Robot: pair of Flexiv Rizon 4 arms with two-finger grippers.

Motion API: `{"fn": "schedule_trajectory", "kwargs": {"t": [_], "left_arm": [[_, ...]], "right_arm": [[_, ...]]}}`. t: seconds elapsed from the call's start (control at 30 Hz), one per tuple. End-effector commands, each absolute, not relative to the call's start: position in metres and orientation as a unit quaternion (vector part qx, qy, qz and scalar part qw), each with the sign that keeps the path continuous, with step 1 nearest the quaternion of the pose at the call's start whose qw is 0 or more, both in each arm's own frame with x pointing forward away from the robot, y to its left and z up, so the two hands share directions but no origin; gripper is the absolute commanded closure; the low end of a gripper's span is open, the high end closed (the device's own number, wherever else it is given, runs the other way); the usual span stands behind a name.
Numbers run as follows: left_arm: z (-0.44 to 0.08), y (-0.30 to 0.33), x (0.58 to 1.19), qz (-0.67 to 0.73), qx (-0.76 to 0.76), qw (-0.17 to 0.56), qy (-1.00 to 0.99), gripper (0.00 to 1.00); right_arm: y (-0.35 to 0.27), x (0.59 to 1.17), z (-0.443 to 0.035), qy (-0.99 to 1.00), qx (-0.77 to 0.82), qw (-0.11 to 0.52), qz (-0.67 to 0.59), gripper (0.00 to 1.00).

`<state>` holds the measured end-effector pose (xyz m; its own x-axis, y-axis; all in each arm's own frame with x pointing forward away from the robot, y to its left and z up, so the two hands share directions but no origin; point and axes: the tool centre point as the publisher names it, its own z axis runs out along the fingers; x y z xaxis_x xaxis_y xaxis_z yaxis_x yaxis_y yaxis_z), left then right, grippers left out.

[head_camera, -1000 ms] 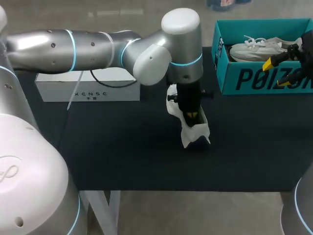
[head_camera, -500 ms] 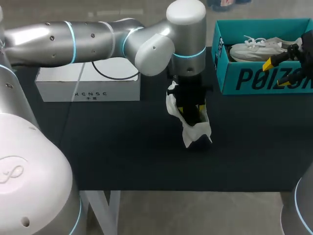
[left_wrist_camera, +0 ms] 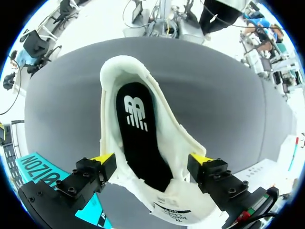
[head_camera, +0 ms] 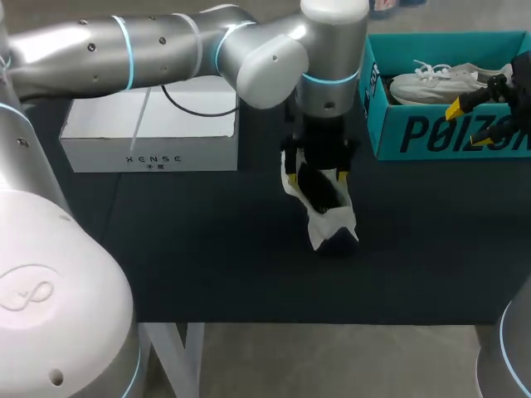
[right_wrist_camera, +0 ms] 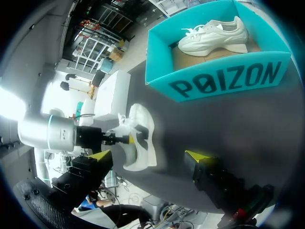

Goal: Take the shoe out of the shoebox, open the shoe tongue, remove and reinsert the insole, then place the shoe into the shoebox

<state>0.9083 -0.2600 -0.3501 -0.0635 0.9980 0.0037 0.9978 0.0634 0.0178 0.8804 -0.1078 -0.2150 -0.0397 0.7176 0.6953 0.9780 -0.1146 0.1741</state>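
Left gripper (left_wrist_camera: 151,160) is hanging spread wide, wrist pointing straight down, tips flanking the white sneaker (left_wrist_camera: 112,81)'s padded collar, probably not touching. Flat black insole (left_wrist_camera: 140,143) is lying inside. Sneaker is sitting on the table (head_camera: 207,249), outside the teal cardboard shoebox (head_camera: 440,133). Right gripper (right_wrist_camera: 148,155) is hovering open beside the box.

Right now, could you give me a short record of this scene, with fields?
shoe: white, on the table, under the left hand
insole: black, inside the shoe
left hand: open, a finger at each side of the shoe
right hand: open, empty, near the shoebox
shoebox: teal, holds a second shoe
white box: on the table, apart from the shoe
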Motion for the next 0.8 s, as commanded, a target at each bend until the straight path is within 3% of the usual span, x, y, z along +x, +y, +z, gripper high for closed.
{"fn": "schedule_trajectory", "kwargs": {"t": [0.03,0.8], "left_arm": [[-0.344,-0.257,0.914,0.01,0.683,0.007,0.731,0.0],[-0.306,-0.229,0.945,0.018,0.654,0.034,0.755,0.0]], "right_arm": [[-0.108,0.88,-0.215,-0.637,-0.666,0.192,-0.337,0.0],[-0.108,0.88,-0.215,-0.637,-0.666,0.192,-0.337,0.0]]}}
